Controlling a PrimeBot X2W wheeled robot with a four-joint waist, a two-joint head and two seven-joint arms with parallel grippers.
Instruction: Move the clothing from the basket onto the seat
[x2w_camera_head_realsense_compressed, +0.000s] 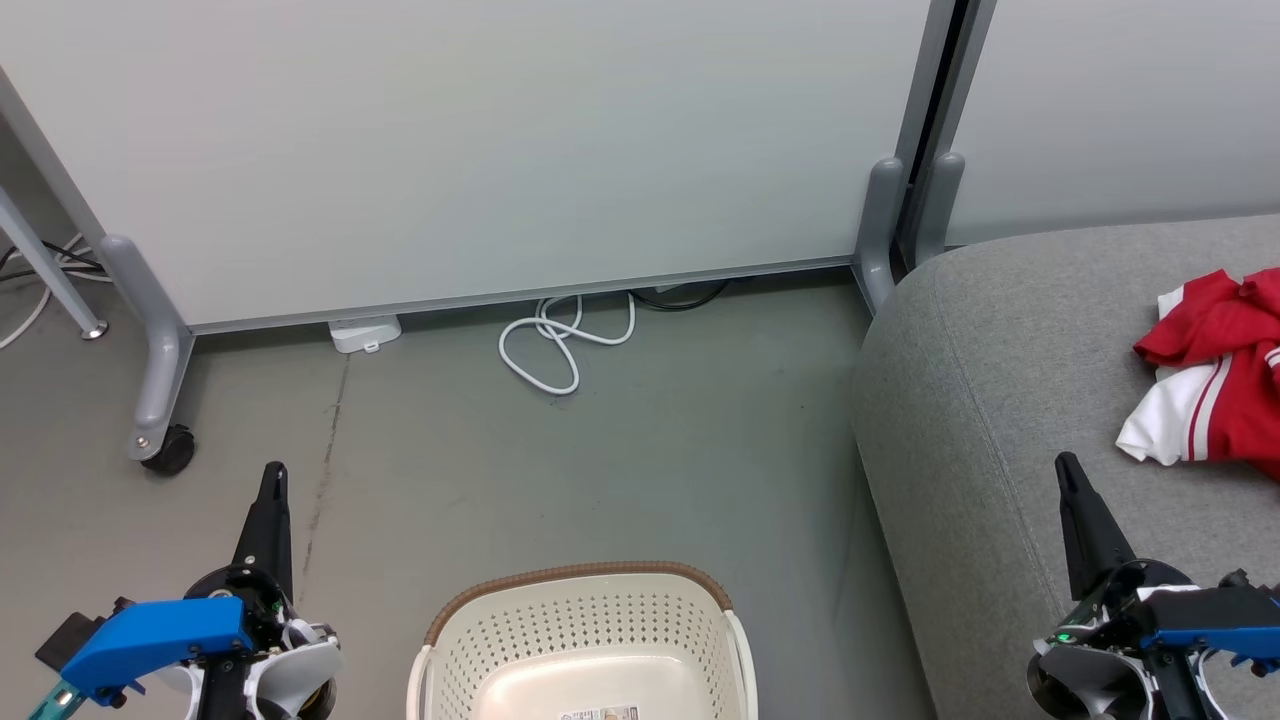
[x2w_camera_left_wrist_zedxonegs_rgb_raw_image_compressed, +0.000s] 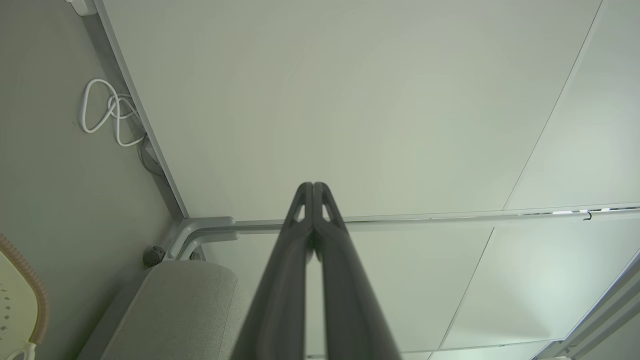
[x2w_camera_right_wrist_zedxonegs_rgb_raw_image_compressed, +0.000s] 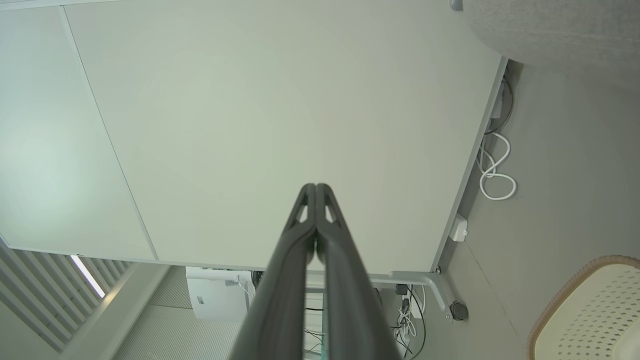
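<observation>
Red and white clothing (x2w_camera_head_realsense_compressed: 1215, 370) lies crumpled on the light-grey seat (x2w_camera_head_realsense_compressed: 1000, 400) at the right edge of the head view. The cream basket (x2w_camera_head_realsense_compressed: 585, 640) with a brown rim stands on the floor at the bottom centre; the part of its inside that shows holds nothing. My left gripper (x2w_camera_head_realsense_compressed: 272, 480) is shut over the floor, left of the basket, fingers pressed together (x2w_camera_left_wrist_zedxonegs_rgb_raw_image_compressed: 313, 187). My right gripper (x2w_camera_head_realsense_compressed: 1068, 468) is shut above the seat's front part, left of and below the clothing, holding nothing (x2w_camera_right_wrist_zedxonegs_rgb_raw_image_compressed: 316, 187).
A white wheeled partition panel (x2w_camera_head_realsense_compressed: 480, 150) stands behind, with grey feet (x2w_camera_head_realsense_compressed: 150, 380) and a caster. A coiled white cable (x2w_camera_head_realsense_compressed: 560, 345) and a white power box (x2w_camera_head_realsense_compressed: 365, 332) lie at its base. Grey floor separates the basket from the panel.
</observation>
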